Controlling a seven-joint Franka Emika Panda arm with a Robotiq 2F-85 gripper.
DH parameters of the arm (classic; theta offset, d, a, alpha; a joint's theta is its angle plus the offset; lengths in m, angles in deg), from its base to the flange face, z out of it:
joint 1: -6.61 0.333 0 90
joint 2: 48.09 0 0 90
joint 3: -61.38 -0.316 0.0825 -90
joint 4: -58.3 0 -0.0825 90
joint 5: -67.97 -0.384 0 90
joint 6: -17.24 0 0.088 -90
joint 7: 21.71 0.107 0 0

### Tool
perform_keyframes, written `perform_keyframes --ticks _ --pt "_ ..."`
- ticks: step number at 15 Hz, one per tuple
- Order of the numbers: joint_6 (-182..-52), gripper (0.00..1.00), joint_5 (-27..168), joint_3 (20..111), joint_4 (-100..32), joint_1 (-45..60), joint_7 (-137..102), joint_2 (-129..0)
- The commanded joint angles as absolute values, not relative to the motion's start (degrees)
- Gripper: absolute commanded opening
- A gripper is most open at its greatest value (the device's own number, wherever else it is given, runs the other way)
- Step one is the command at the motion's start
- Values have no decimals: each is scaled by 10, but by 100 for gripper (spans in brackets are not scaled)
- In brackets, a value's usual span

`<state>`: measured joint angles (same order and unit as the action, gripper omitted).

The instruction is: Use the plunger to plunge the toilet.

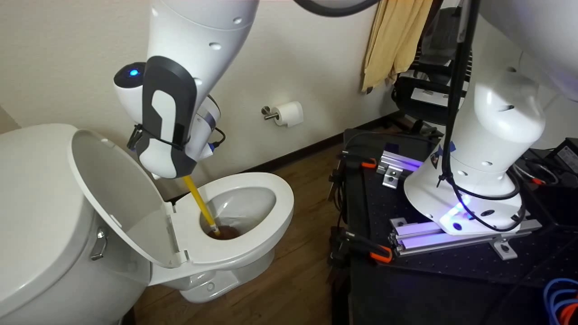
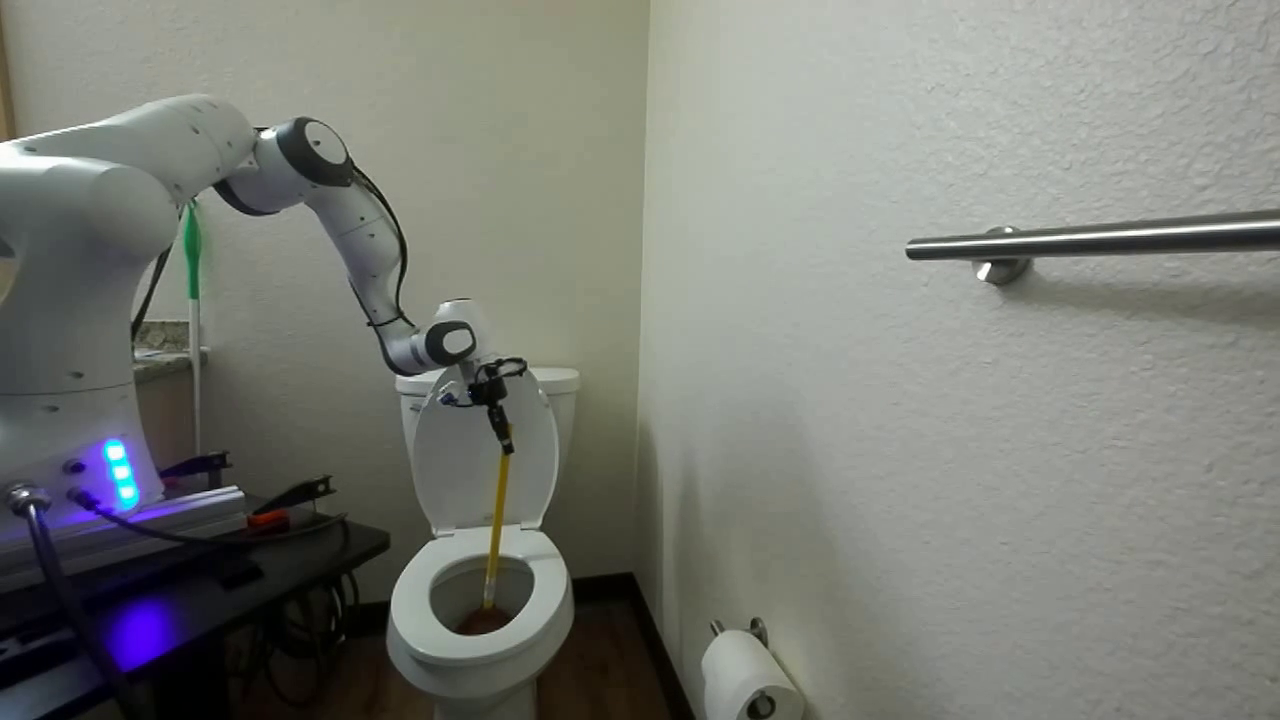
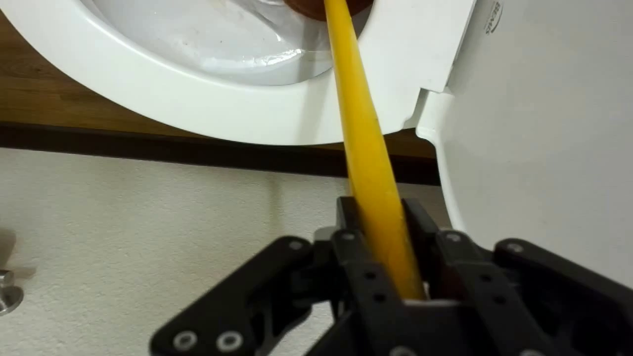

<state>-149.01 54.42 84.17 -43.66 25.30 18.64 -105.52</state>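
The plunger (image 1: pixel 198 203) stands tilted with its reddish-brown cup low in the bowl of the white toilet (image 1: pixel 275 216). In an exterior view its yellow handle (image 2: pixel 498 510) rises to my gripper (image 2: pixel 506 445). In the wrist view my gripper (image 3: pixel 381 212) is shut around the handle (image 3: pixel 356 99), with a finger on each side. The cup is partly cut off at the top edge there. The toilet lid (image 1: pixel 122 198) is raised and leans back toward the tank (image 1: pixel 36 203). In an exterior view my arm hides the fingers and the handle's upper end.
A toilet paper roll (image 1: pixel 289 113) hangs on the wall beside the toilet. The raised lid (image 3: pixel 534 123) is close beside my gripper. A black table (image 1: pixel 375 289) with clamps carries the robot base. A towel bar (image 2: pixel 1100 238) is fixed to the wall.
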Motion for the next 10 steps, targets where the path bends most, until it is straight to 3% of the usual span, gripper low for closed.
perform_keyframes --ticks 1,4,10 --pt "-1491 33 558 826 -432 240 195 -1054" --pt "-1491 51 555 805 -426 232 194 -1055" --pt "-1491 51 555 805 -425 231 195 -1055"
